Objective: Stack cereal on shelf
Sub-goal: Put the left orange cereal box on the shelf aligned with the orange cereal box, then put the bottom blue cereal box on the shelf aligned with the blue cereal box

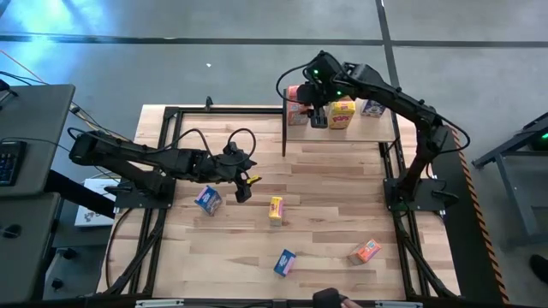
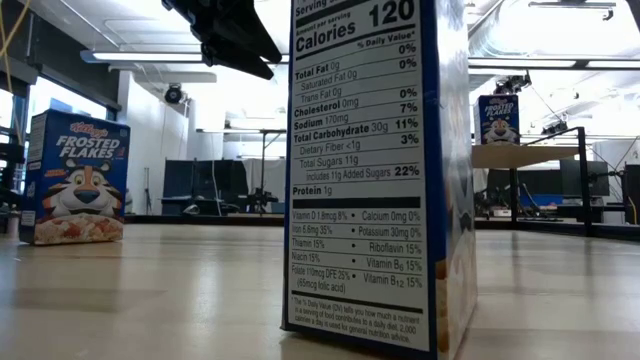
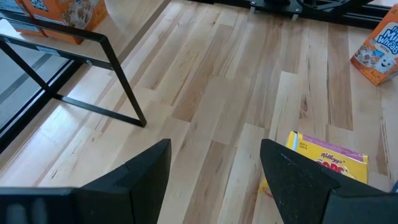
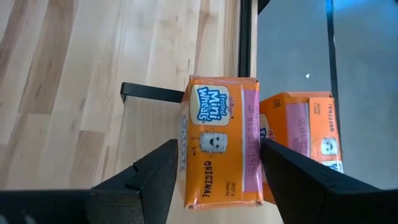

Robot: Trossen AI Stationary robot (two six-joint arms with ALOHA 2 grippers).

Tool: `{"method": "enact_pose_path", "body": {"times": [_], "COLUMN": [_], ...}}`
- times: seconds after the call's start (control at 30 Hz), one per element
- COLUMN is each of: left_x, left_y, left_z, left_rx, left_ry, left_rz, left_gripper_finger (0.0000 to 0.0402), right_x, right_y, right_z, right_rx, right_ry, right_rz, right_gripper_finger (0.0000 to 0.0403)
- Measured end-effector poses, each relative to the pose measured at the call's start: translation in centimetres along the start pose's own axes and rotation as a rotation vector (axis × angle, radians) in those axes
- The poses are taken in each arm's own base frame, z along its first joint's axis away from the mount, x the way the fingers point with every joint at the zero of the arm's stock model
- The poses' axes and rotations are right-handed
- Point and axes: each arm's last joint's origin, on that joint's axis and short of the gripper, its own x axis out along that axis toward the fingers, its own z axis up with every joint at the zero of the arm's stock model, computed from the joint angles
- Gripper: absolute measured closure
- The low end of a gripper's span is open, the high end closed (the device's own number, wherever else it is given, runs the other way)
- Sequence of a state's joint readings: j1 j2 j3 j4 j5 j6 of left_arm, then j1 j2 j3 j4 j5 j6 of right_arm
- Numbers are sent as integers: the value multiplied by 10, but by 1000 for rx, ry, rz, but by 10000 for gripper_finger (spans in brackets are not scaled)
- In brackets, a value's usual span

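The right gripper (image 4: 214,186) holds an orange box (image 4: 221,146) over the shelf (image 1: 342,133), placing it. Next likely calls for lowering and release. The left gripper (image 3: 214,180) hovers wide, empty.

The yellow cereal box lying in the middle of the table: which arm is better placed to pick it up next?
Probably the left. Its end effector hovers open just beside the yellow box, which already shows in its wrist view. The right end effector is far off at the shelf, closed around an orange box.
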State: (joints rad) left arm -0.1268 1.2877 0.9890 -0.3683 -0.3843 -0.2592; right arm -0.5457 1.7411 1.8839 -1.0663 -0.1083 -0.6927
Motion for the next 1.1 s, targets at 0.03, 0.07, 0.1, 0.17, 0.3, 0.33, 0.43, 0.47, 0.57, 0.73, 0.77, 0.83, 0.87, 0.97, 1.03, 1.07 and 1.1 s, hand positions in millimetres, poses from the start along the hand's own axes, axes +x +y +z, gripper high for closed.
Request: {"method": "enact_pose_path", "body": {"times": [0.03,0.07,0.1,0.17,0.3,0.33,0.43,0.47,0.57,0.73,0.77,0.83,0.87,0.97,1.03,1.07,1.1], "left_x": [0,0,0,0,0,0,0,0,0,0,0,0,0,0,0,0,0], "left_y": [0,0,0,0,0,0,0,0,0,0,0,0,0,0,0,0,0], "left_z": [0,0,0,0,0,0,0,0,0,0,0,0,0,0,0,0,0], "left_rx": [0,0,0,0,0,0,0,0,0,0,0,0,0,0,0,0,0], "left_ry": [0,0,0,0,0,0,0,0,0,0,0,0,0,0,0,0,0], "left_rz": [0,0,0,0,0,0,0,0,0,0,0,0,0,0,0,0,0], "left_gripper_finger": [163,163,163,163,163,163,163,163,163,163,163,163,163,163,163,163,163], "right_x": [0,0,0,-3,-16,-20,-29,-31,-36,-38,-38,-38,-38,-39,-41,-42,-44], "right_y": [0,0,0,0,2,2,4,6,12,33,40,56,64,91,108,117,126], "right_z": [0,0,0,0,0,0,0,0,1,9,11,18,21,32,38,40,43], "right_rx": [0,0,0,-1,-5,-6,3,5,16,5,1,-25,-39,-83,-101,-107,-114], "right_ry": [2,2,5,6,-2,-6,-14,-18,-13,9,16,31,36,49,60,64,67], "right_rz": [-3,-3,-7,-19,-56,-64,-75,-76,-63,6,27,73,96,150,179,198,213], "right_gripper_finger": [180,180,180,180,180,180,180,180,180,180,180,180,180,180,180,180,180]}}
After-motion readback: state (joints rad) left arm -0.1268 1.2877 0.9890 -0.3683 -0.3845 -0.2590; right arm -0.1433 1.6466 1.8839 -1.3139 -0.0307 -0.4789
